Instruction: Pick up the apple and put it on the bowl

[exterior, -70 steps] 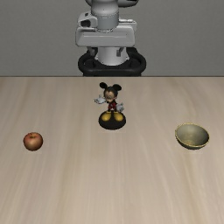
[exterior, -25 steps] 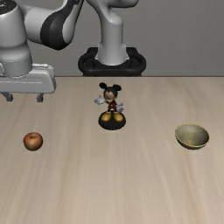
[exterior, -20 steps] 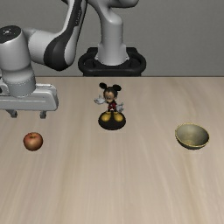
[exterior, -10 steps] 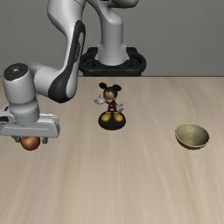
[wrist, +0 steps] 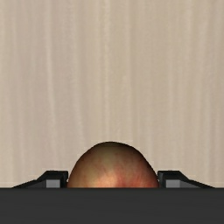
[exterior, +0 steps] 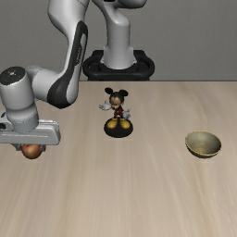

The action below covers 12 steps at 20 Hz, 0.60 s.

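A red-brown apple (exterior: 33, 152) lies on the wooden table near the exterior view's left edge, its top covered by my hand. My gripper (exterior: 32, 145) is down over it. In the wrist view the apple (wrist: 114, 164) fills the gap of my gripper (wrist: 112, 180), and each fingertip (wrist: 54, 179) presses against one of its sides, so the gripper is shut on the apple. The apple still rests at table level. An olive-green bowl (exterior: 204, 144) stands far off at the exterior view's right, with nothing in it.
A Mickey Mouse figure (exterior: 116, 112) on a black base stands mid-table, between the apple and the bowl and a little toward the robot base (exterior: 118, 65). Bare wooden table (exterior: 130, 194) stretches across the front.
My arm swung from above the base out to the exterior view's left and came down over the apple. In the last half second the hand has barely moved; apple and bowl stay put.
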Tool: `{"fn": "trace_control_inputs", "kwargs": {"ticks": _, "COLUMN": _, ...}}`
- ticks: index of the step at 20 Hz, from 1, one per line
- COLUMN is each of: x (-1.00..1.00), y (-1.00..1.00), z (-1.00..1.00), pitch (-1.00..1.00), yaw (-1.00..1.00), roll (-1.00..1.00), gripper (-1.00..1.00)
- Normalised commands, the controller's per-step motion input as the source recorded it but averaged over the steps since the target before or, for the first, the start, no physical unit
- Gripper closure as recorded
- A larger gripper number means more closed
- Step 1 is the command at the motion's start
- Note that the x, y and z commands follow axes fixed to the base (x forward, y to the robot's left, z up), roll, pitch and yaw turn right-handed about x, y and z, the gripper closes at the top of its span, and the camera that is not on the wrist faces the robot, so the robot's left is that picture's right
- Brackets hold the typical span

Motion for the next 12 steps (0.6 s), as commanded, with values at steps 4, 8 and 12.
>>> {"fn": "trace_control_inputs", "kwargs": {"ticks": 4, "x": 0.00, "y": 0.00, "z": 0.50, "pitch": 0.00, "yaw": 0.00, "roll": 0.00, "gripper": 1.00}}
{"fn": "trace_control_inputs", "kwargs": {"ticks": 8, "x": 0.00, "y": 0.00, "z": 1.00, "pitch": 0.00, "yaw": 0.00, "roll": 0.00, "gripper": 1.00}}
{"fn": "trace_control_inputs", "kwargs": {"ticks": 12, "x": 0.00, "y": 0.50, "z": 0.50, "pitch": 0.00, "yaw": 0.00, "roll": 0.00, "gripper": 1.00}}
